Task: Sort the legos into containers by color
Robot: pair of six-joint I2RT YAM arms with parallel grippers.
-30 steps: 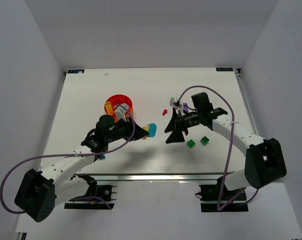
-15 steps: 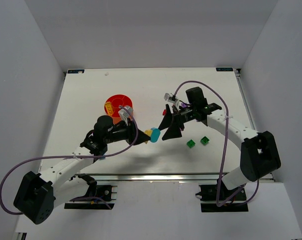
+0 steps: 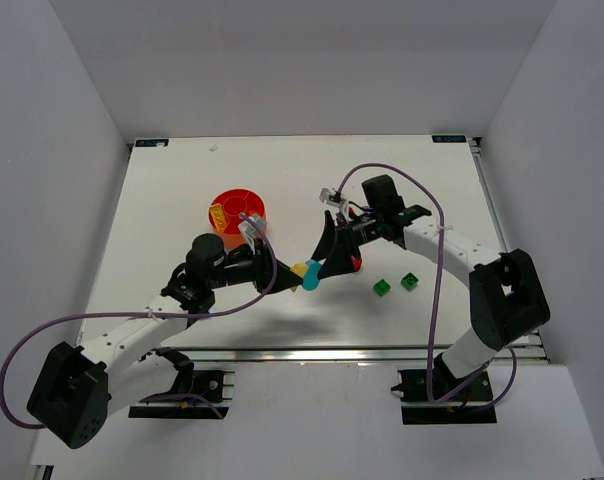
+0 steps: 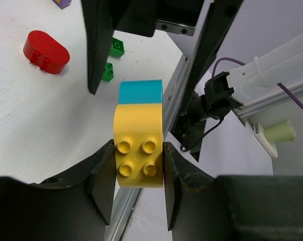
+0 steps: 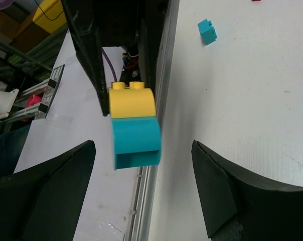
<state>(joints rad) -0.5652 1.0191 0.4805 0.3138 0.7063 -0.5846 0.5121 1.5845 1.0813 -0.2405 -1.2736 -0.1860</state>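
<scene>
My left gripper (image 4: 138, 148) is shut on a yellow rounded lego (image 4: 138, 160) that has a teal-blue rounded lego (image 4: 140, 92) stuck to its far end. The pair hangs above the table near the middle (image 3: 305, 273). My right gripper (image 5: 141, 188) is open, its fingers (image 5: 226, 191) either side of the teal lego (image 5: 136, 141) and apart from it. The two grippers meet tip to tip in the top view, left gripper (image 3: 287, 270) and right gripper (image 3: 324, 262). The orange dish (image 3: 222, 198) stands behind the left arm with a yellow brick (image 3: 219, 213) in one compartment.
On the table lie a red rounded piece (image 4: 45, 46), two green bricks (image 3: 382, 287) (image 3: 410, 281) right of the grippers, a purple piece (image 4: 61, 2) and a small teal brick (image 5: 207, 31). The table's near edge rail (image 3: 312, 352) runs just in front of the grippers.
The left arm has carried the yellow and teal pair a little right and nearer. The right gripper has swung left to it and now straddles the teal end, its jaws slightly narrower.
</scene>
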